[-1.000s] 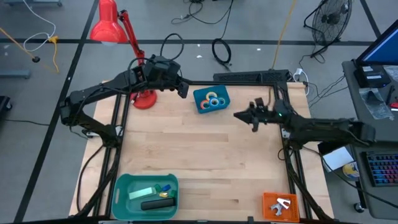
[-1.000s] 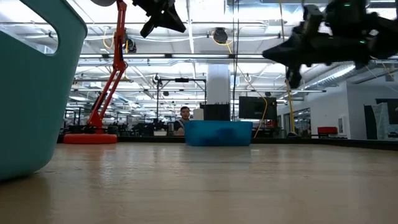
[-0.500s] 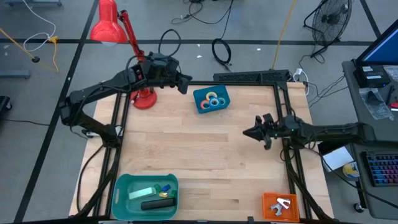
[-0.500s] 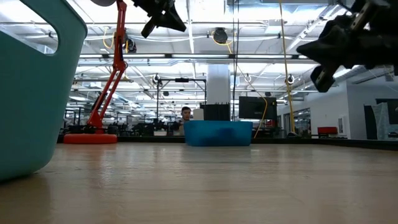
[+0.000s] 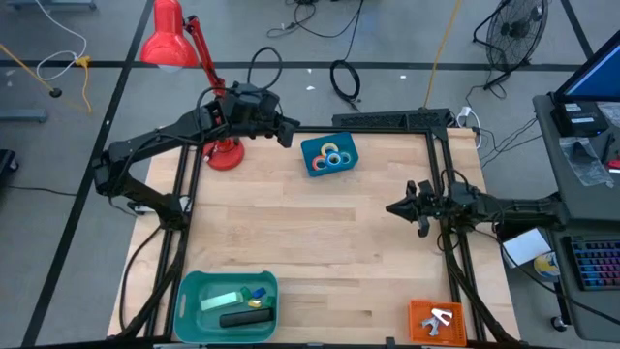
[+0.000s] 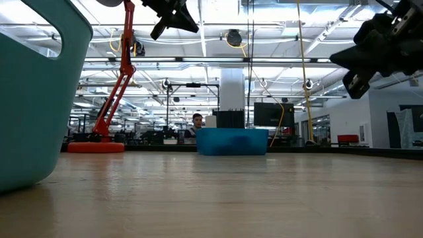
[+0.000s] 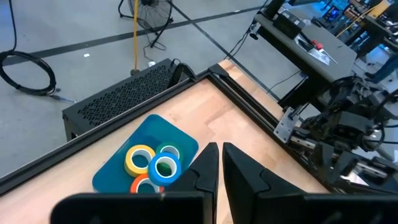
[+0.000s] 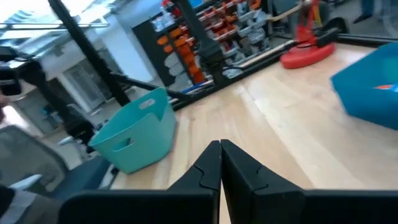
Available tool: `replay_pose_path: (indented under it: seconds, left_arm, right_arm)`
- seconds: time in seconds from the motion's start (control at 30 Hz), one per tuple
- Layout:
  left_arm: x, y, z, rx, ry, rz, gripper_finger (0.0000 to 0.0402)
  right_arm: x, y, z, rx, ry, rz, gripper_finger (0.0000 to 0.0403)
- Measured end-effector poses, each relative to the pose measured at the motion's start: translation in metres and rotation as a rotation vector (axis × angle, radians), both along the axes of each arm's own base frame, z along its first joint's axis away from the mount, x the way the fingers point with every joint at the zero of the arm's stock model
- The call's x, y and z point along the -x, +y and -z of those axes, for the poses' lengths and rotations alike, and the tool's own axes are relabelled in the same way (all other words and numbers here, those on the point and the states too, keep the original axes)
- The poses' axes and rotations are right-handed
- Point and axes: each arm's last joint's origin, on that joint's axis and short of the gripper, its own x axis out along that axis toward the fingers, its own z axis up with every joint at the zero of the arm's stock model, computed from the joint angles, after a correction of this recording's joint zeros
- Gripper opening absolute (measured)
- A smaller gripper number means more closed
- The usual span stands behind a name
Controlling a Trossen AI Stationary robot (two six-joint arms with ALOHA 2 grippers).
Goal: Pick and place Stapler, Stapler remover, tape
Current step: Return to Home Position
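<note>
The black stapler [image 5: 244,318] lies in the teal bin [image 5: 190,289] at the table's near left, beside a mint-green block. The tape rolls [image 5: 331,154] [image 7: 152,164], yellow, green, orange and blue, sit in a blue tray [image 5: 314,167] at the far middle. The stapler remover [image 5: 442,318] lies in an orange tray [image 5: 419,328] at the near right. My left gripper [image 5: 288,136] [image 7: 221,163] hangs shut and empty, high above the far left, just left of the blue tray. My right gripper [image 5: 391,206] [image 8: 221,155] is shut and empty, level, near the right edge, pointing left.
A red desk lamp [image 5: 222,153] stands at the table's far left corner. A black perforated box [image 5: 387,118] lies along the far edge. Black frame rails [image 5: 455,271] run down both sides. Bare wood [image 5: 310,233] lies between the trays.
My right gripper has drawn back toward the table's right edge and near side, sinking a little, with its fingers still shut. My left gripper has kept still.
</note>
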Motion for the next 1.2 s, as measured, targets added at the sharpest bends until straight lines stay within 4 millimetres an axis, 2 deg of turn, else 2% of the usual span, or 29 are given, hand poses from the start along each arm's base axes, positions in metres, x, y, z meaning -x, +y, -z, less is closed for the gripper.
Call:
replay_pose_path:
  seconds: [0.2,0.63,0.8,0.93,1.07,1.2]
  left_arm:
    - [0.000,-0.001,0.000,0.013,-0.005,0.011,0.0024]
    - [0.000,-0.001,0.001,-0.006,0.010,0.025,0.0024]
    - [0.000,-0.001,0.000,-0.073,0.035,0.059,0.0024]
    - [0.002,0.003,0.001,-0.035,0.016,0.134,0.0017]
    - [0.018,0.001,-0.006,-0.047,0.035,0.174,0.0004]
    - [0.058,-0.018,-0.025,-0.140,-0.002,0.195,0.0002]
  right_arm:
    - [0.011,-0.001,0.003,0.002,0.007,0.028,0.0000]
    - [0.011,0.000,0.005,0.017,0.048,-0.002,0.0000]
    - [0.011,0.000,0.005,0.031,0.039,-0.003,0.0000]
    - [0.011,0.000,0.002,0.029,0.003,-0.004,0.0000]
    - [0.010,0.000,0.000,0.028,-0.025,-0.004,0.0001]
    - [0.010,0.000,0.000,0.028,-0.025,-0.003,0.0004]
